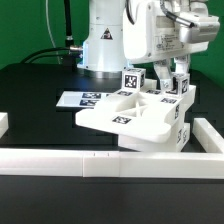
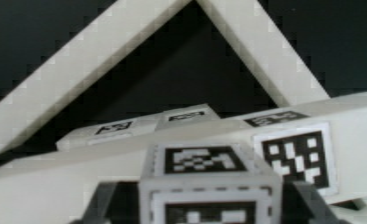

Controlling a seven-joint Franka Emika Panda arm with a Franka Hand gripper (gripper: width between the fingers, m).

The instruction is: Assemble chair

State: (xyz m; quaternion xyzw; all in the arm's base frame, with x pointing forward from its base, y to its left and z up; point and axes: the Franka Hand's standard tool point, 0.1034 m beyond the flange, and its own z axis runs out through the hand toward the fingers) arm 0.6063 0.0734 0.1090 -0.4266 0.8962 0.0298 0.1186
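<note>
Half-built chair on the black table, gripper at its upper right.

From the exterior view's left: the marker board [image 1: 83,99] lies flat on the table [image 1: 30,90], just beside the chair [image 1: 135,118], whose white tagged panels sit stacked against the low border wall [image 1: 100,162] in front. At the assembly's upper right a small tagged block [image 1: 132,81] stands upright, and the gripper [image 1: 168,72] reaches down right next to it, its fingers [image 1: 182,74] closed on a tagged block. In the wrist view a tagged block [image 2: 201,190] fills the foreground close to the camera, with tagged panels [image 2: 286,140] behind it and two white bars [image 2: 251,50] meeting in a peak over the dark table.
</note>
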